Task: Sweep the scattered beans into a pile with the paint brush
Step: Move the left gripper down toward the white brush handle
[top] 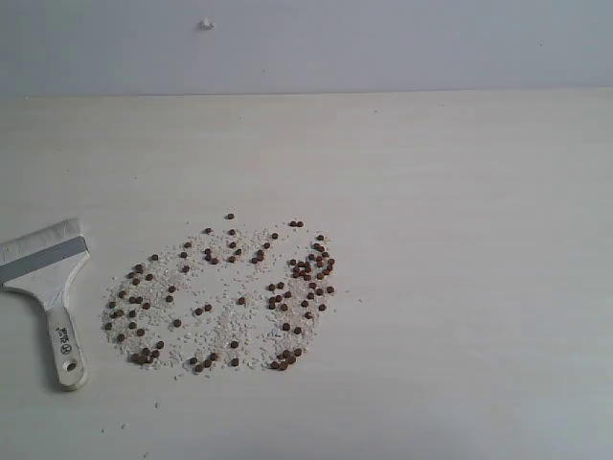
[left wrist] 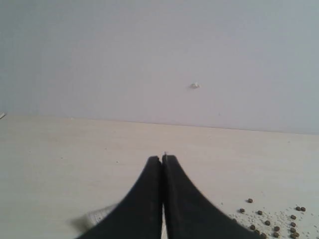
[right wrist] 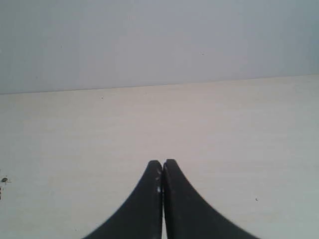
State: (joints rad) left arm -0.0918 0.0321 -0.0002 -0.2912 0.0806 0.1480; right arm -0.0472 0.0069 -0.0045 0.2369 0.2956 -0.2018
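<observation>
The beans lie spread on the pale counter, a little to the left of the middle in the exterior view. They form a loose, roughly oval patch and are mixed with fine white crumbs. The patch is not even. A denser group of beans sits at its upper right side, and smaller groups sit along its lower edge. A few single beans lie just outside the patch at the top.

The paint brush lies flat on the counter to the left of the patch, near it but not touching it. Its off-white bristles point to the upper left edge of the exterior view. The silver ferrule lies below the bristles, and the cream handle runs down toward the front, with the hole at its end. Nothing holds the brush.

The left gripper has its two dark fingers pressed together, with nothing between them. It hangs over bare counter. In its wrist view some beans show beside it, and a blurred pale shape lies close to one finger; I cannot tell what the shape is.

The right gripper also has its fingers together and holds nothing. Only plain counter lies under and before it.

Behind the counter stands a grey wall with one small white spot.
</observation>
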